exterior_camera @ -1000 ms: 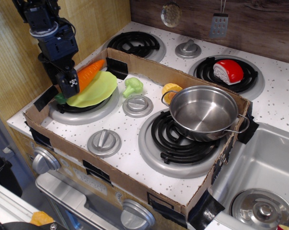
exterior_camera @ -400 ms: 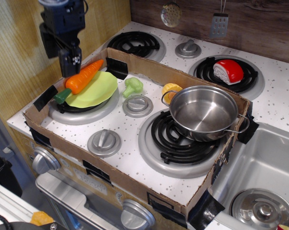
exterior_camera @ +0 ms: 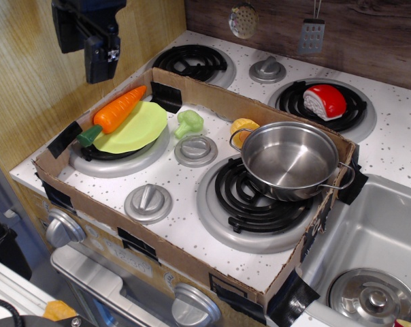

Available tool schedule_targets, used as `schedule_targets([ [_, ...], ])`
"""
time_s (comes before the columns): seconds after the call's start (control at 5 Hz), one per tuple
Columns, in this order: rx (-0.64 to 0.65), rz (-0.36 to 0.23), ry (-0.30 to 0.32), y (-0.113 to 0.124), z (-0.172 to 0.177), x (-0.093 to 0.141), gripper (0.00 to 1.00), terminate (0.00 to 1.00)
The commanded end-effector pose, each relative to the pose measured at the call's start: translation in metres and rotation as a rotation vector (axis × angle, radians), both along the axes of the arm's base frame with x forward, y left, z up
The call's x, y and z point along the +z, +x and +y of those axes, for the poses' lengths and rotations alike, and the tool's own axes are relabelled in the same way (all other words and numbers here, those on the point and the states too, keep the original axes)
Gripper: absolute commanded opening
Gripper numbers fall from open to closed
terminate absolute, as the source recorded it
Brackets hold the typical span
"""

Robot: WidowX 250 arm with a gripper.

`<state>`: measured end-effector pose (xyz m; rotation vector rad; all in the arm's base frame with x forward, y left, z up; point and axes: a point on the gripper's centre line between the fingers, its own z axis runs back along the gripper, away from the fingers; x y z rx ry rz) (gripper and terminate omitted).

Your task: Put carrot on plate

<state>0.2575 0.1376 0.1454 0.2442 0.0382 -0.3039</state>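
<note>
The orange carrot [exterior_camera: 118, 109] lies tilted along the far left edge of the lime-green plate [exterior_camera: 139, 128]. Its dark green stem end hangs over the plate's rim at the lower left, and its tip points toward the cardboard wall. The plate rests on the front left burner. My gripper [exterior_camera: 84, 49] hangs high above and to the left of the carrot, clear of it. It holds nothing, and its jaws look apart.
A cardboard wall [exterior_camera: 192, 85] fences in the stove top. Inside are a green broccoli toy [exterior_camera: 189, 122], a small yellow-orange round toy [exterior_camera: 243, 127] and a steel pot [exterior_camera: 290, 160] on the front right burner. A red toy [exterior_camera: 325, 101] sits on the back right burner. A sink [exterior_camera: 375, 238] is at the right.
My gripper let go of the carrot, which now rests on the plate. It then rose up and away to the upper left.
</note>
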Motion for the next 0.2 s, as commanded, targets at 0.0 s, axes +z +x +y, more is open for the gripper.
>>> schedule_targets([
  [0.0, 0.030, -0.062, -0.021, -0.0010, -0.0213, 0.0208, 1.00, 1.00],
])
